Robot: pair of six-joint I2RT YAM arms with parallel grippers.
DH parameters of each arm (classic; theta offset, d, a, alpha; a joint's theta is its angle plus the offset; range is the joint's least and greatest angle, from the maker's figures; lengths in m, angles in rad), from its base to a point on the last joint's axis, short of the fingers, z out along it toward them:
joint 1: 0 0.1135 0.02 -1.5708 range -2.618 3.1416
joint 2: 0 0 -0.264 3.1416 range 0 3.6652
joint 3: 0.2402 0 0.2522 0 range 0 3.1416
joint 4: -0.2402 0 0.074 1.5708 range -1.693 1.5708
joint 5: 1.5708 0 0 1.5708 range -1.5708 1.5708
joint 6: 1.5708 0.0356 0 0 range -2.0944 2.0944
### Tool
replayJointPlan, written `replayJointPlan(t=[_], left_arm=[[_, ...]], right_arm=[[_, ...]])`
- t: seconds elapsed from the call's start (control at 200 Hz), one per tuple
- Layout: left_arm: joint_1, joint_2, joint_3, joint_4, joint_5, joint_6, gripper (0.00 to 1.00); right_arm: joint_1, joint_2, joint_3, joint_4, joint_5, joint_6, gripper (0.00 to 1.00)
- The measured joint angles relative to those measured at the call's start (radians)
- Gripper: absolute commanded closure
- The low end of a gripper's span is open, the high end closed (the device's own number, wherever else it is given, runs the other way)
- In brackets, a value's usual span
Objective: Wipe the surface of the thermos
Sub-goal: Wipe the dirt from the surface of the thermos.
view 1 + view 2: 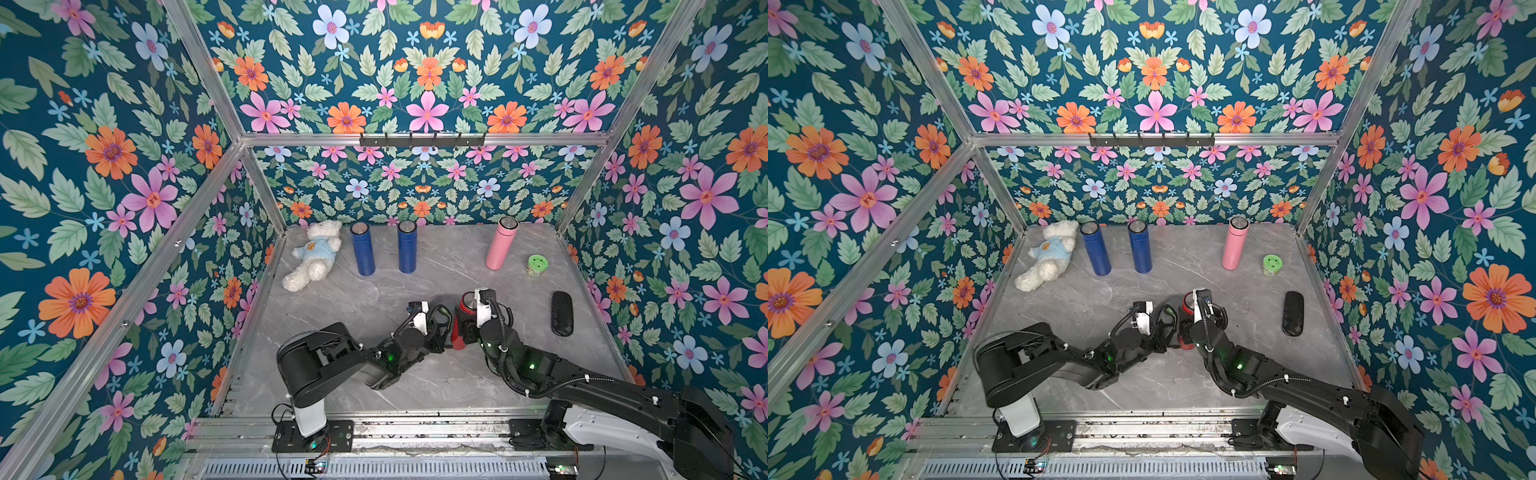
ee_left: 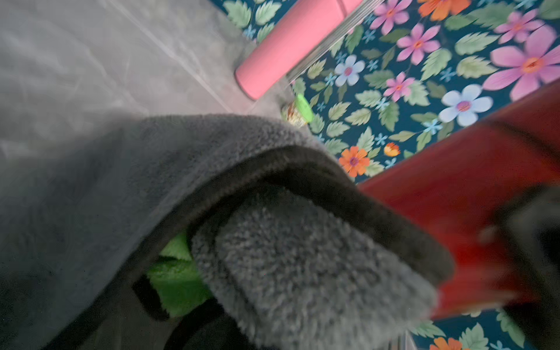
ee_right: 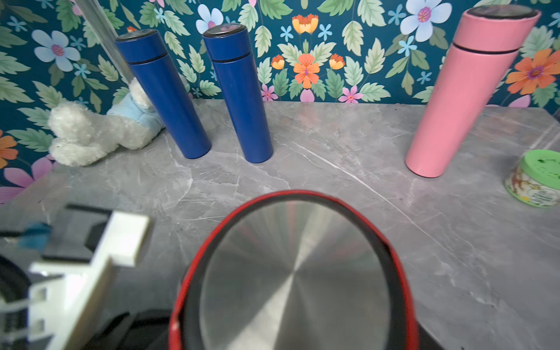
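I'd say the wiping step is in hand. The red thermos (image 1: 458, 334) stands upright on the bench (image 1: 374, 291), well in front of the pink bottle (image 1: 500, 245) on the robot's side. The right hand (image 1: 468, 330) is clasped round its body. The left hand (image 1: 441, 332) is clamped shut on a grey cloth (image 2: 303, 257) pressed against the thermos's side. The next move likely calls for sliding the cloth along and round the wall with firm contact, without tipping it. I can read no writing. The jar (image 3: 535, 181) beside the pink bottle has a printed label, too small to make out.
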Motion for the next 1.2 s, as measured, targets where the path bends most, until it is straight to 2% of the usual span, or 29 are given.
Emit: replayJointPlan(t=[0.145, 0.355, 0.515, 0.635, 0.76, 0.94, 1.07, 1.2], left_arm=[[-0.014, 0.021, -0.011, -0.010, 0.003, -0.035, 1.00], [-0.025, -0.147, 0.041, -0.163, 0.005, -0.005, 1.00], [-0.051, -0.222, 0.099, -0.244, -0.046, 0.018, 1.00], [-0.064, -0.210, 0.109, -0.244, -0.084, 0.019, 1.00], [-0.067, -0.143, 0.084, -0.150, -0.103, 0.015, 1.00], [-0.067, -0.051, 0.031, -0.134, -0.063, 0.001, 1.00], [-0.067, -0.058, 0.017, -0.141, -0.056, 0.004, 1.00], [-0.067, -0.136, 0.005, -0.183, -0.072, 0.077, 1.00]], right_arm=[[0.011, -0.004, -0.001, -0.010, 0.018, 0.003, 1.00], [0.035, -0.004, -0.016, 0.001, 0.082, 0.019, 1.00], [0.054, 0.033, -0.015, 0.029, 0.167, 0.045, 1.00], [0.056, 0.048, -0.013, 0.042, 0.197, 0.066, 1.00], [0.057, 0.048, -0.008, 0.029, 0.210, 0.077, 1.00], [0.061, 0.028, 0.007, -0.024, 0.180, 0.074, 1.00], [0.061, 0.025, 0.041, -0.081, 0.152, 0.075, 1.00], [0.061, 0.036, 0.085, -0.144, 0.129, 0.074, 1.00]])
